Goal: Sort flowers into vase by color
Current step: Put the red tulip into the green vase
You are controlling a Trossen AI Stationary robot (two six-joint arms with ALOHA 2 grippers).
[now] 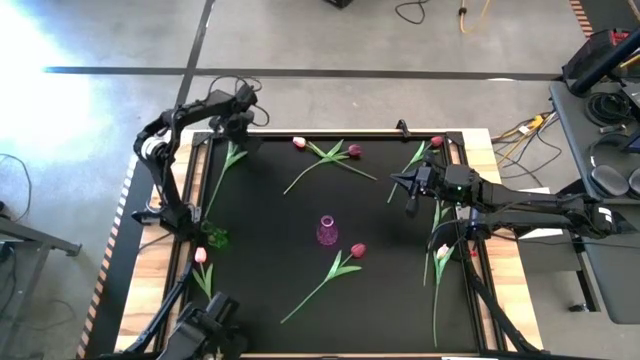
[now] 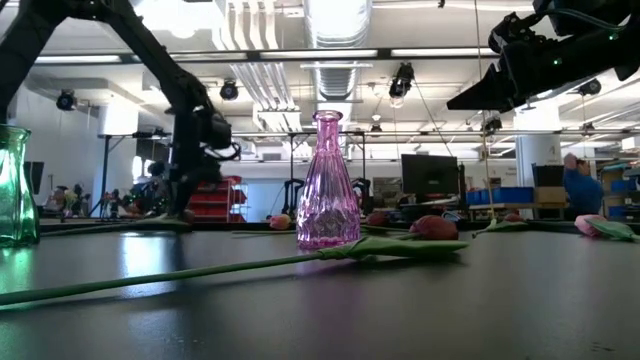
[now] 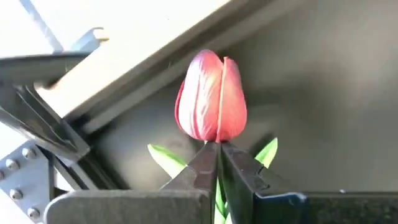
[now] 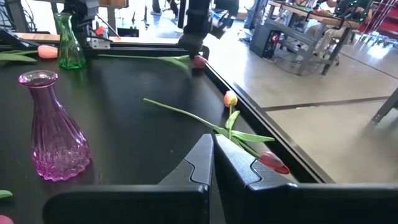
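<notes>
- Left pincer (image 3: 217, 152) down at the far-left corner of the tabletop (image 1: 270, 230), fingers pressed together on the stem just under a dark red tulip (image 3: 210, 99); head sitting directly ahead of the tips, leaves poking out either side.
- Right pincer (image 1: 410, 182) hovering over the right side, fingers together with nothing between them, waiting.
- Pink vase (image 1: 327, 231) near mid-tabletop, well away from the left pincer; green vase (image 1: 214, 236) far closer, along the left edge.
- Other flowers lying flat and scattered; pale pink one (image 1: 200, 256) just on the near side of the green vase.
- Best approach from here, by judgement: lift straight up before travelling, so the long stem clears the frame rail beside the pincer.
- Keep the squeeze firm; thin stem likely to swivel and droop.
- Bring the stem end over the vase mouth, lower steadily, release only once well inside.
</notes>
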